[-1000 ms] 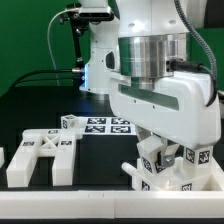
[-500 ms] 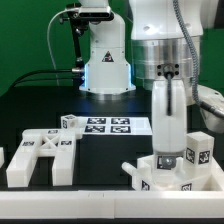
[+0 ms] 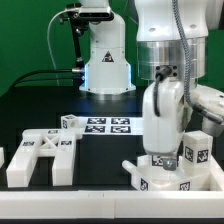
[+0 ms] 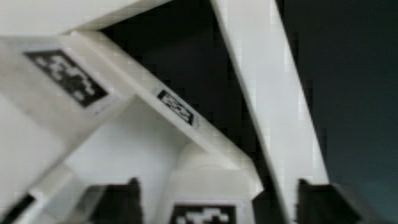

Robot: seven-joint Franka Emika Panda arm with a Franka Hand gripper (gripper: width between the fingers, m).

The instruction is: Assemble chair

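Note:
My gripper (image 3: 160, 158) points straight down at the exterior view's lower right, with its fingers among a cluster of white tagged chair parts (image 3: 196, 152). In the wrist view the gripper (image 4: 222, 205) has a white tagged part (image 4: 205, 195) filling the space between its two dark fingers (image 4: 116, 200). The jaws stand partly closed against that part. A long white bar (image 4: 258, 90) and a tagged panel (image 4: 63, 75) run away beyond it. The hand hides the contact in the exterior view.
A white H-shaped chair frame (image 3: 40, 158) lies at the exterior view's lower left, with a small tagged white block (image 3: 68, 122) behind it. The marker board (image 3: 105, 126) lies mid-table. The robot base (image 3: 105, 70) stands behind. A pale table edge (image 3: 80, 200) runs along the front.
The hand has turned about its vertical axis, from broadside to narrow and then a little further, staying over the lower-right parts. The tags there have shifted. The left frame has not moved.

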